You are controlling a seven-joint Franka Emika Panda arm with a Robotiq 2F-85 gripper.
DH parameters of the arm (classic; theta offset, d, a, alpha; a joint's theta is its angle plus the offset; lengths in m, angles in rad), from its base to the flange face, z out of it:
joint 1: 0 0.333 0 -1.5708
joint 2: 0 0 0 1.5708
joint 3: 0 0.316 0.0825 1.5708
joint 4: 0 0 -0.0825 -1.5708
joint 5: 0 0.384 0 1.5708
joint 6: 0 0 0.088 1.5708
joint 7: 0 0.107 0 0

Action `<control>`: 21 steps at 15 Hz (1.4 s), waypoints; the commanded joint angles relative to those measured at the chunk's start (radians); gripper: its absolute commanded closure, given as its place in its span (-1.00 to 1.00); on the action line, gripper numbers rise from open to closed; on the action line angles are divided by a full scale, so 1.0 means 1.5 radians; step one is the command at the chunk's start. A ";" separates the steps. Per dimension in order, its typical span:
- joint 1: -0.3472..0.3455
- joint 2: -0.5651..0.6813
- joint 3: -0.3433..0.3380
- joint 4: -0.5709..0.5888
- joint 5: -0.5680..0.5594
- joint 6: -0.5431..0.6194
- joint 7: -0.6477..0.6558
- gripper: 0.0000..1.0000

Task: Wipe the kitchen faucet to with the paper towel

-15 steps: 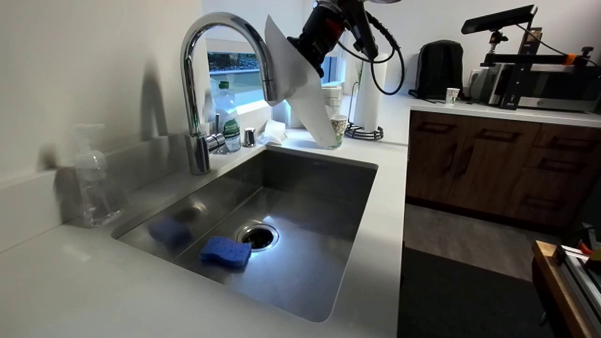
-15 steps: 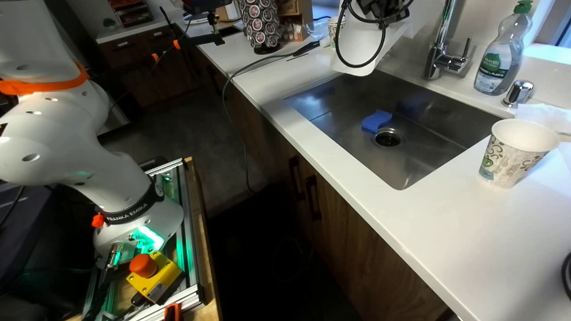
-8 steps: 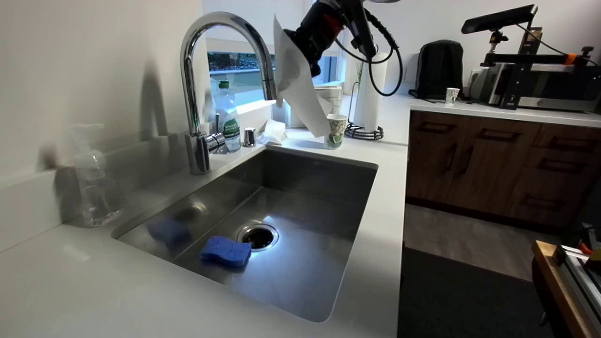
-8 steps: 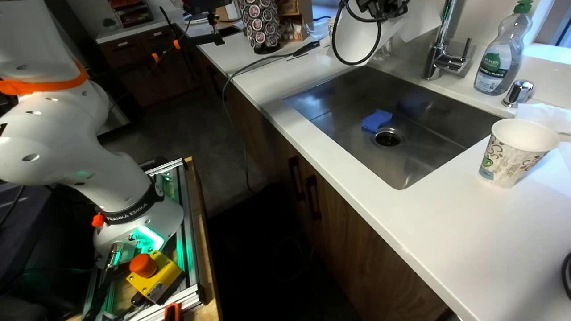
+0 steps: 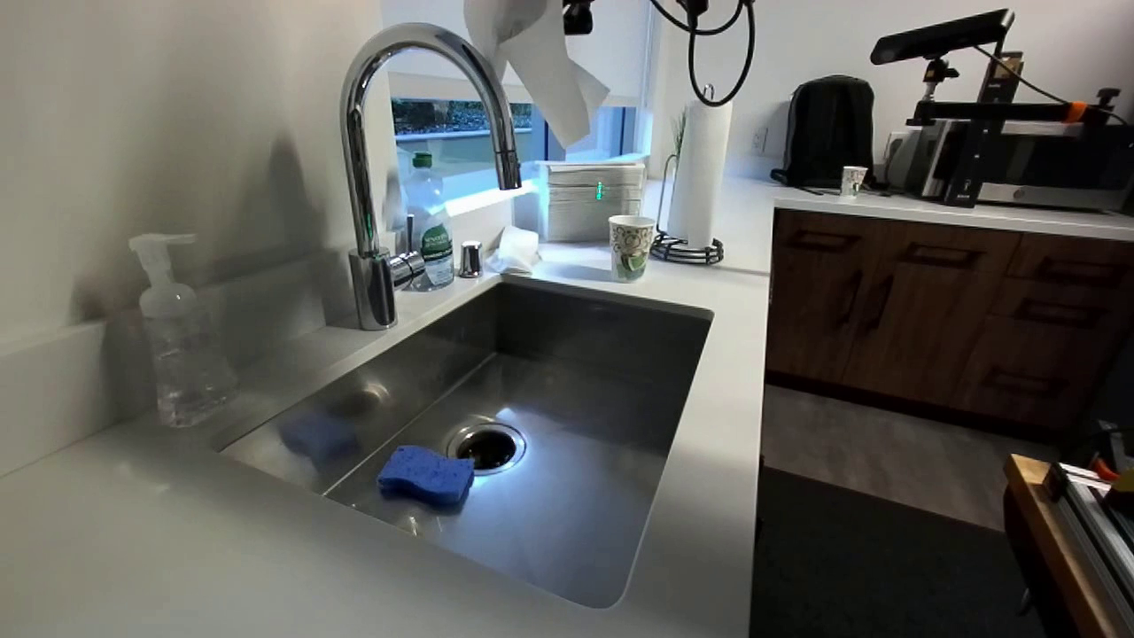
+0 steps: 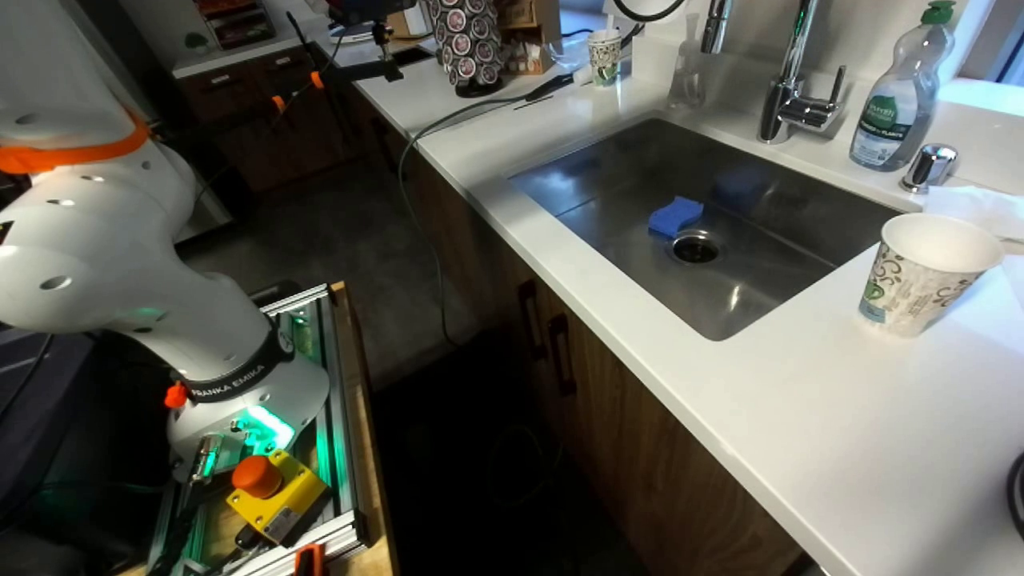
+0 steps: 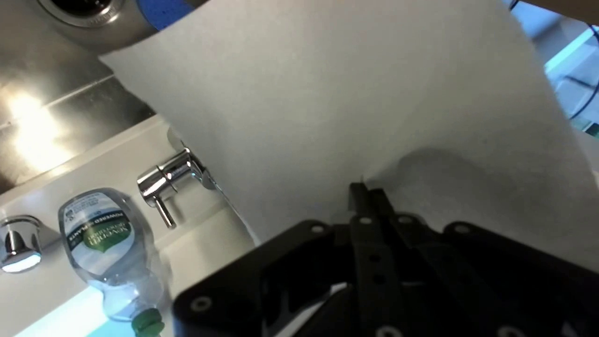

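Observation:
The chrome faucet with its high arched spout stands behind the sink in an exterior view. In the other exterior picture its stem and spout tip show, cut by the top edge. The white paper towel hangs in the air at the top of an exterior view, beside and behind the spout. In the wrist view the towel spreads wide and hides most of the faucet; only the handle shows. My gripper has its fingertips together on the towel. In both exterior views the fingertips are hidden or out of frame.
The sink holds a blue sponge. A dish soap bottle, a clear pump bottle, a patterned cup, a crumpled white sheet and an upright white roll stand or lie around it.
My gripper and the towel have risen, away from beside the spout tip to near the top of the view. The towel no longer covers the cup or the napkin stack. The faucet has not moved.

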 commanded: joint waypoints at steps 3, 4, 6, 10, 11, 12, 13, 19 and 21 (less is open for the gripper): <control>0.026 0.042 0.014 0.068 0.028 0.038 -0.013 0.99; 0.032 0.054 0.019 0.082 0.031 0.056 -0.013 0.99; 0.041 0.090 0.028 0.122 0.025 0.099 -0.009 0.99; 0.051 0.158 0.047 0.203 0.006 0.150 0.000 0.99; 0.053 0.173 0.050 0.222 -0.002 0.160 0.001 0.99; 0.052 0.190 0.053 0.246 -0.006 0.165 0.007 0.99; 0.053 0.204 0.054 0.265 -0.015 0.175 0.008 0.99; 0.071 0.247 0.012 0.319 -0.089 0.206 0.033 0.99; 0.073 0.242 -0.007 0.312 -0.127 0.191 0.053 0.99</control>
